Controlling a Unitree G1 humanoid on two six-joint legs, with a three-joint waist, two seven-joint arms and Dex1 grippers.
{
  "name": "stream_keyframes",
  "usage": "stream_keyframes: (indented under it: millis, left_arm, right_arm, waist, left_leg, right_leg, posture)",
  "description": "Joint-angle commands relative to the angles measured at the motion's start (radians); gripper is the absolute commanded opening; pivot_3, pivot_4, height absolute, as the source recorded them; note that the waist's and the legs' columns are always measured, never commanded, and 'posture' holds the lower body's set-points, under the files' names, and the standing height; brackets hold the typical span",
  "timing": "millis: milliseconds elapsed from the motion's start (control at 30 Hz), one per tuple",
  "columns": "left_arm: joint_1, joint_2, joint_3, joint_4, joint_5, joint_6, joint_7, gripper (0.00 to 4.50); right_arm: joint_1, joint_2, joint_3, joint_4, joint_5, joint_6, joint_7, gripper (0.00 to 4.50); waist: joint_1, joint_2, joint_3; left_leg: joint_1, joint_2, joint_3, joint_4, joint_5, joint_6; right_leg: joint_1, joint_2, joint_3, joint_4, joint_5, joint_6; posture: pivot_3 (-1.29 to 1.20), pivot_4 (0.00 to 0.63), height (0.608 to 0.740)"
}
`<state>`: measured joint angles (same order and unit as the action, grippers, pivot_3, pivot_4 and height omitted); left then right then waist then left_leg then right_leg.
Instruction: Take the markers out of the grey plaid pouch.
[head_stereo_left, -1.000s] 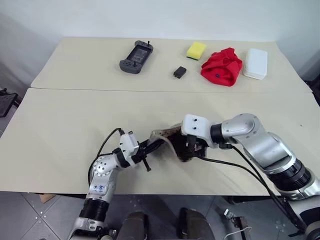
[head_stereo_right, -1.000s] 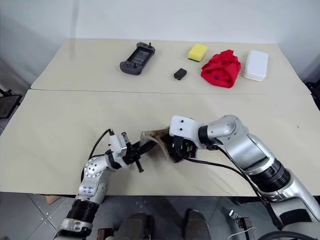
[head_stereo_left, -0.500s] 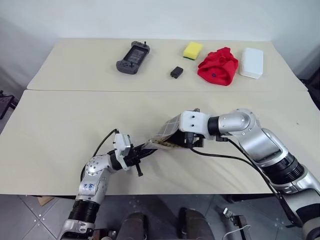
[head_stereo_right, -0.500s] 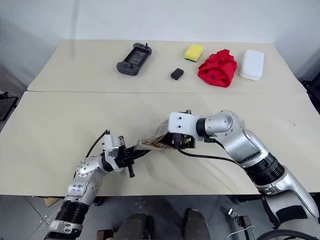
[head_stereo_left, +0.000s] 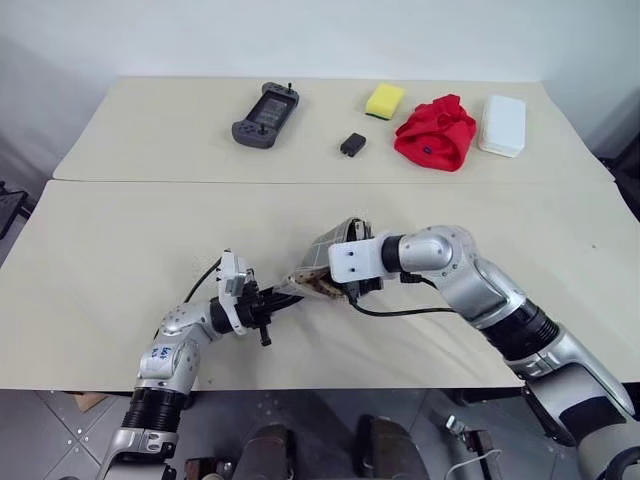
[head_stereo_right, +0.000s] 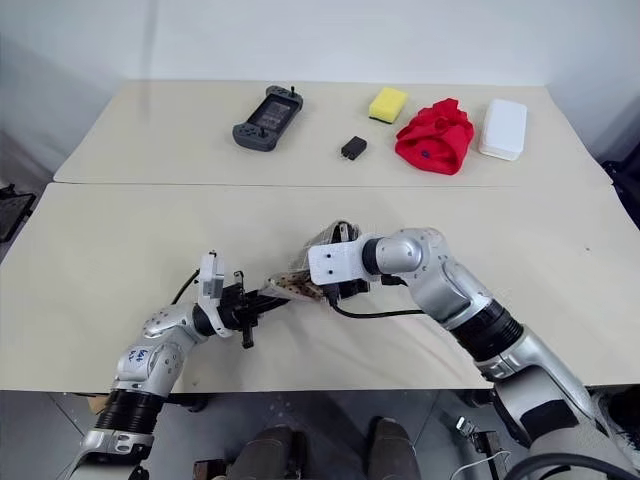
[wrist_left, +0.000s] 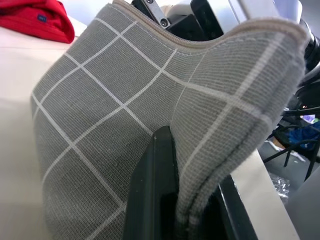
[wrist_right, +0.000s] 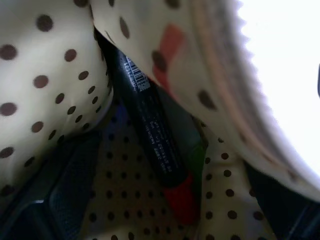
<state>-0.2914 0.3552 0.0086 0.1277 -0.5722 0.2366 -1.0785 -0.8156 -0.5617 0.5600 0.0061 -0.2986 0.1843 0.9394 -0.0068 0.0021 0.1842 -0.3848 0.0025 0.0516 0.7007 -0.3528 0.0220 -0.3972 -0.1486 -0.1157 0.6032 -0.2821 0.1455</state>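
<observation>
Low centre of the head view, your left claw is clenched on a corner of the pouch, pinching grey plaid fabric between its fingers and holding the bag up off the surface. Your right claw is spread wide with its fingers inside the pouch's mouth, gripping nothing yet.

Inside, against the brown-dotted lining, the right wrist view shows a marker: a dark barrel with printed lettering running down to a red end, lying slantwise in the fold. A second, greenish stick seems to lie just beside it, half hidden by the lining; you cannot tell how many more are underneath.

The step in hand looks like the first pick. To do it well, keep the left pinch firm and the mouth held open so the lining does not sag over the marker. Bring the right fingers to either side of the barrel near its middle, not the red tip, and close only when no cloth sits between pad and marker. Loose lining caught in the grip is the likely fault, dragging the bag along.

Across the top of the frame, well apart from the work, lie a game controller, a small black block, a yellow sponge, a red cloth and a white box.
</observation>
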Motion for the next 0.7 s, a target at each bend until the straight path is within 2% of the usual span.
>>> stream_keyframes:
  millis: [33,400,600,700]
  left_arm:
    - [-0.006,0.001,0.013,-0.054,-0.044,0.011,-0.047,0.00]
    - [-0.027,-0.007,0.053,-0.054,-0.057,0.036,-0.034,0.00]
    - [-0.017,0.011,0.074,-0.067,-0.060,0.050,-0.038,0.00]
    - [-0.014,0.028,0.087,-0.067,-0.063,0.058,-0.041,0.00]
  right_arm:
    - [0.001,0.020,0.007,0.048,-0.054,-0.009,-0.018,4.07]
    - [-0.009,0.013,-0.053,0.077,-0.061,-0.104,-0.010,0.59]
    - [0.000,-0.030,-0.109,0.060,-0.031,-0.144,0.022,0.54]
    - [0.005,-0.073,-0.175,0.038,0.031,-0.167,0.052,0.54]
  waist:
    - [-0.001,0.000,0.000]
    - [-0.002,0.000,0.000]
    - [0.001,0.000,0.000]
    - [0.002,0.000,0.000]
  left_leg:
    - [0.000,0.000,0.000,0.000,0.000,0.000]
    - [0.000,0.000,0.000,0.000,0.000,0.000]
    - [0.000,0.000,0.000,0.000,0.000,0.000]
    - [0.000,0.000,0.000,0.000,0.000,0.000]
  right_leg:
    - [0.000,0.000,0.000,0.000,0.000,0.000]
    - [0.000,0.000,0.000,0.000,0.000,0.000]
    - [0.000,0.000,0.000,0.000,0.000,0.000]
    - [0.000,0.000,0.000,0.000,0.000,0.000]
  posture:
    - [0.00,0.150,0.740]
    - [0.00,0.150,0.740]
    - [0.00,0.150,0.740]
    - [0.00,0.150,0.740]
